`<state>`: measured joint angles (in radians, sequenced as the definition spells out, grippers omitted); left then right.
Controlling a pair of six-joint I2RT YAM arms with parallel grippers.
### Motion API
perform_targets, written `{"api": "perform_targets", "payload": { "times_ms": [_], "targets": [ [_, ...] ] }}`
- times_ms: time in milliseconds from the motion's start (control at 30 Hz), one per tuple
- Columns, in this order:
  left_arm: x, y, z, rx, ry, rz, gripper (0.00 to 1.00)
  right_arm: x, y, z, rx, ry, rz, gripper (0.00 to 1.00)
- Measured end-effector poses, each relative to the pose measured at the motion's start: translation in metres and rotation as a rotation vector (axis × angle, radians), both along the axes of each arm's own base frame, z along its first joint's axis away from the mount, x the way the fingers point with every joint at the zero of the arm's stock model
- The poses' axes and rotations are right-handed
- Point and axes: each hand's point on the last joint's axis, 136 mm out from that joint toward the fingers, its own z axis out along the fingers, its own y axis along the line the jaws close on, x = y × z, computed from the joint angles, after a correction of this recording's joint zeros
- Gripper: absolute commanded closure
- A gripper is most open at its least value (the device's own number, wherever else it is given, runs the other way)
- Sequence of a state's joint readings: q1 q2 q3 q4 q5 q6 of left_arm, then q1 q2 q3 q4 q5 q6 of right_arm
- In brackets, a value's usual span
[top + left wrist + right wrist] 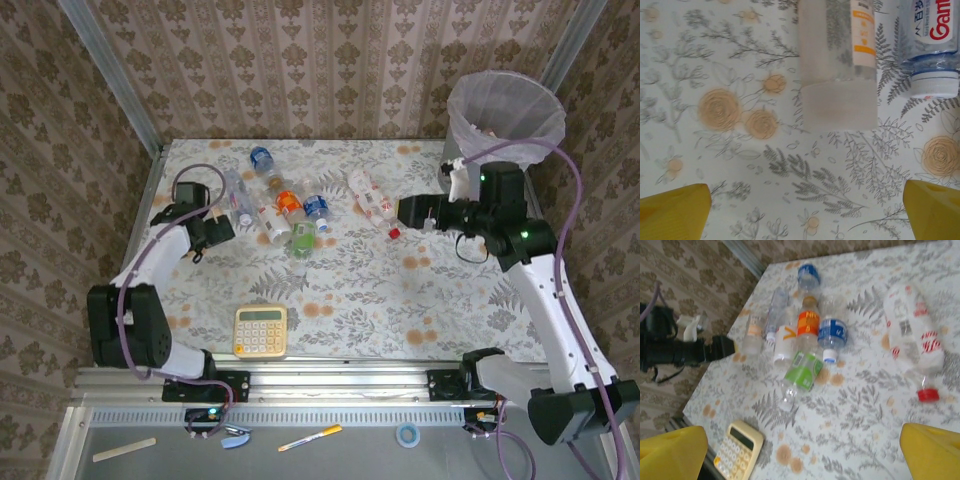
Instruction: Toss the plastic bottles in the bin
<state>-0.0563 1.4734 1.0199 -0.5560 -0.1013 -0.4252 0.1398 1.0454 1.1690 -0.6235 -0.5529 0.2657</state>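
1. The left gripper hangs over the left side of the table, right at the left end of the bottle pile. On its wrist cam the yellow fingers are spread wide with nothing between them, just flowery tablecloth. A frosted bottle with an orange label and a Ganten bottle with a white cap lie just ahead of it.
2. The yellow calculator lies flat by the near edge, left of centre and well apart from the bottles.
3. Most of the plastic bottles are lying down in a loose pile on the far half of the table, left of centre. There's a blue-labelled one nearest the far edge, then orange, blue and white ones, and a green-labelled bottle closest to the near side.
4. The red-labelled bottle lies by itself just right of the pile, with its red cap pointing towards the near right.
5. The right gripper hangs high above the table near that cap, aimed left. Its fingers are wide apart and holding nothing.
6. The bin stands upright at the far right corner, behind the right arm, with the bag liner folded over its rim.
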Motion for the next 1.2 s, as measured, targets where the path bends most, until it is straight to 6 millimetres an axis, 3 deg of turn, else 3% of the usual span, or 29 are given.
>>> {"api": "perform_targets", "payload": {
  "times_ms": [200,333,467,567,767,1000,1100,1200],
  "targets": [
    [0.038,0.001,-0.012,-0.063,-0.018,-0.022,0.07,-0.027,0.002,-0.012,-0.001,-0.001,0.018,0.0],
    [0.051,-0.005,-0.034,-0.099,-0.005,-0.05,0.15,-0.038,0.001,-0.019,-0.008,0.017,0.02,0.0],
    [0.054,-0.01,-0.059,-0.137,0.036,-0.072,0.3,-0.04,-0.001,-0.024,-0.021,0.034,0.011,0.0],
    [0.057,-0.013,-0.062,-0.15,0.028,-0.073,0.4,-0.041,-0.002,-0.023,-0.023,0.033,0.01,0.0],
    [0.054,-0.015,-0.06,-0.159,-0.01,-0.086,0.51,-0.04,-0.002,-0.024,-0.024,0.038,0.009,0.0],
    [0.03,-0.024,-0.037,-0.182,-0.094,-0.116,0.52,-0.035,-0.002,-0.032,-0.029,0.056,0.003,0.0],
    [0.021,-0.041,-0.016,-0.187,-0.165,-0.169,0.53,-0.034,-0.002,-0.041,-0.028,0.078,0.001,0.0],
    [0.013,-0.074,0.012,-0.193,-0.243,-0.276,0.53,-0.032,-0.001,-0.045,-0.025,0.087,0.002,0.0]
  ]
}}
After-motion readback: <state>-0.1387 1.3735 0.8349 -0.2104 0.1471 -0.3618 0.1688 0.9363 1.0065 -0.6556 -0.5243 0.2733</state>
